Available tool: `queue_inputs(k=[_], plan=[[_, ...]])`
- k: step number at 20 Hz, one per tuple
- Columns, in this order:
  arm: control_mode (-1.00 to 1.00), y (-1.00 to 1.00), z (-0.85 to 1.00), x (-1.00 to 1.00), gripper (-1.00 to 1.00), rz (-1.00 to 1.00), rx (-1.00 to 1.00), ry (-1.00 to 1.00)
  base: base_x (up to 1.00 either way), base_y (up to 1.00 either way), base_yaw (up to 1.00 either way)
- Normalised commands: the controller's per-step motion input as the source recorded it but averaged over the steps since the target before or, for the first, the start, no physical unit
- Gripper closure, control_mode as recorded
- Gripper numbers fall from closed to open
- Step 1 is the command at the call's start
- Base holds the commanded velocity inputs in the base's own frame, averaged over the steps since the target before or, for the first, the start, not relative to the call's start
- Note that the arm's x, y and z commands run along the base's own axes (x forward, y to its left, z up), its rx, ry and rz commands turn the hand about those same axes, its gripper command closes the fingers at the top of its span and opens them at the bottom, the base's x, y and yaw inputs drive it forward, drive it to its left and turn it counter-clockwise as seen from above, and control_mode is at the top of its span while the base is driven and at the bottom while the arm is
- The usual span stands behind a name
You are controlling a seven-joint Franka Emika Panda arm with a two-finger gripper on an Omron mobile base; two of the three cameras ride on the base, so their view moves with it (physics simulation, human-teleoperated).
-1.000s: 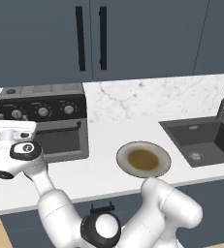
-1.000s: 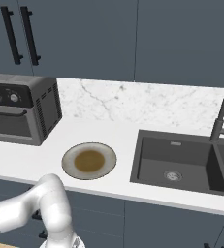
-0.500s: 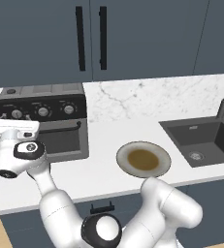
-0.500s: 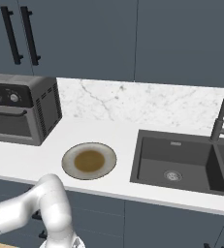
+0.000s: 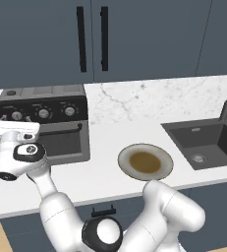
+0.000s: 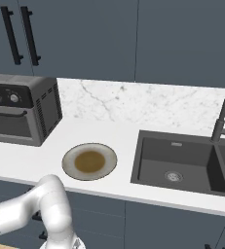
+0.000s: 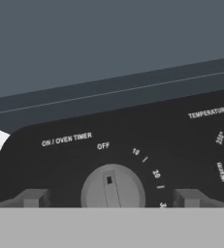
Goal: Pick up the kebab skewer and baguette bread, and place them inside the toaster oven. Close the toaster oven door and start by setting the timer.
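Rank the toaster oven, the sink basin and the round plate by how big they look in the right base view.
1. Dark recessed sink basin, largest.
2. Boxy grey and black toaster oven, though the picture's left edge cuts it off, so it is unsure against the sink.
3. Round grey plate with brown centre, clearly smallest.

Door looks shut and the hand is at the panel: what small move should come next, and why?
Probably ease forward and close on the timer knob. The gripper is open, its fingertips flanking the knob, whose pointer sits near OFF. The toaster oven door appears closed and the plate empty.
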Motion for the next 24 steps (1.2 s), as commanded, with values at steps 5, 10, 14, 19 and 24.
queue_inputs(k=[5,10,14,19,24], plan=[[-1.00,0.00,0.02,0.00,-1.00,0.00,0.00,0.00,0.00,0.00,0.00],[-1.00,0.00,0.10,0.00,-1.00,0.00,0.00,0.00,0.00,0.00,0.00],[-1.00,0.00,0.02,0.00,-1.00,0.00,0.00,0.00,0.00,0.00,0.00],[-1.00,0.00,0.00,0.00,-1.00,0.00,0.00,0.00,0.00,0.00,0.00],[-1.00,0.00,0.00,0.00,1.00,0.00,0.00,0.00,0.00,0.00,0.00]])
